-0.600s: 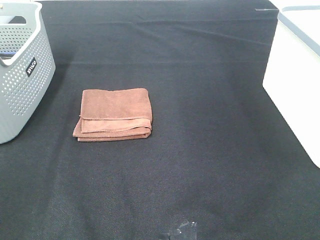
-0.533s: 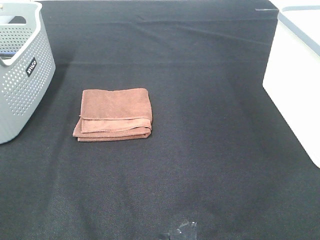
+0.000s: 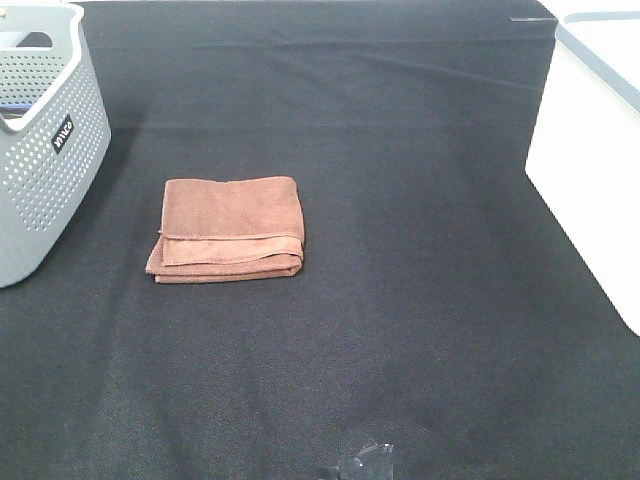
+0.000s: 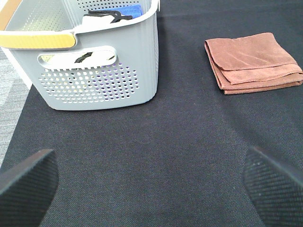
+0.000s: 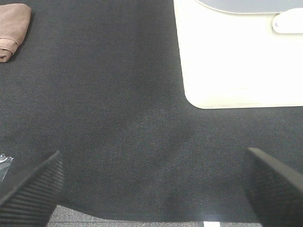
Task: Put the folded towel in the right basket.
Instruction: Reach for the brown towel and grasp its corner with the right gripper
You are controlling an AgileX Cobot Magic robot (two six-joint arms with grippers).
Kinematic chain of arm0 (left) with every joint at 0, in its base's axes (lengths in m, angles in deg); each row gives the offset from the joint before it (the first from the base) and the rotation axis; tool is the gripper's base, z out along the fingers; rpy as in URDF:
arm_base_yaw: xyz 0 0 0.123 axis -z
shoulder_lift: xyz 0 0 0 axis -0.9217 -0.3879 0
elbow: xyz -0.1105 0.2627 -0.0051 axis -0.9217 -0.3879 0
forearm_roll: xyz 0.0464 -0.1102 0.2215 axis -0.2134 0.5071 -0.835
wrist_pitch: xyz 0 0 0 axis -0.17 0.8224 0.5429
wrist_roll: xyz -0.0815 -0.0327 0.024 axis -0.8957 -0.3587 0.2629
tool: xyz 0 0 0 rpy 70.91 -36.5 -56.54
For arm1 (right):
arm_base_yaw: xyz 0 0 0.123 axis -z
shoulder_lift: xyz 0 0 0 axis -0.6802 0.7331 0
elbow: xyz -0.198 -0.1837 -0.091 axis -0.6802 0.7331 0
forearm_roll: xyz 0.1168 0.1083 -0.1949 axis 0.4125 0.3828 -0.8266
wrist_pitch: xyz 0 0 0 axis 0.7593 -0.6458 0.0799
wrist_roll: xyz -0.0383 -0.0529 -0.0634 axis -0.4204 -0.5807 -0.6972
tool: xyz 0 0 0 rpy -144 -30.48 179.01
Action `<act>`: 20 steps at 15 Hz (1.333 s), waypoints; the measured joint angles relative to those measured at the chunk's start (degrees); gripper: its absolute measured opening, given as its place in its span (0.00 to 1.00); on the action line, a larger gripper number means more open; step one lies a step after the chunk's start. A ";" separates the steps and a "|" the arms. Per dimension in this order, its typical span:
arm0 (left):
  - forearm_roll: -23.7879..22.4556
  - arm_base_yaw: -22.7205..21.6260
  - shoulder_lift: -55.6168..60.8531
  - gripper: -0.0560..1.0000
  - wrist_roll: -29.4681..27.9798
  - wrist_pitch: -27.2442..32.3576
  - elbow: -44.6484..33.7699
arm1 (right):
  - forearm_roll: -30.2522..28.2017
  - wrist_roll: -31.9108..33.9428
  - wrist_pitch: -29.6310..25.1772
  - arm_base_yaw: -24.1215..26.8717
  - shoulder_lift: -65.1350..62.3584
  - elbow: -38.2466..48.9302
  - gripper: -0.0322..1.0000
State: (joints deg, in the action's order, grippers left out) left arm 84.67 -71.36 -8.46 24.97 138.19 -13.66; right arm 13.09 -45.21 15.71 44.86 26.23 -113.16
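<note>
The grey perforated basket (image 3: 45, 150) stands at the table's far-left corner, holding a blue item (image 4: 128, 10) and black-and-white pieces (image 4: 102, 19). The left gripper (image 4: 151, 187) is spread wide and holds nothing. The folded brown towel (image 3: 228, 230) lies flat left of the table's middle, its long axis parallel to the front edge, and probably nearer this arm. The right gripper (image 5: 151, 189) is equally wide and bare. The white basket (image 3: 585, 170) sits at the right edge, its contents hidden.

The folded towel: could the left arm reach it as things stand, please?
Probably yes: the towel lies flat on the black cloth, apart from the grey basket, with nothing between it and the open left gripper.
</note>
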 joint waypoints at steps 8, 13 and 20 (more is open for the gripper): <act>0.00 0.00 0.00 0.99 0.00 0.00 0.00 | 0.00 0.00 0.00 0.00 0.00 0.00 0.98; 0.00 0.00 0.00 0.99 0.00 0.00 0.00 | 0.00 0.00 0.00 0.00 0.00 0.00 0.98; 0.00 0.00 0.00 0.99 0.00 0.00 0.00 | -0.06 0.00 0.00 0.00 0.00 0.00 0.98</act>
State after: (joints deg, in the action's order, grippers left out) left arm 84.67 -71.36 -8.46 24.97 138.19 -13.66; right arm 13.04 -45.21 15.71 44.86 26.23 -113.16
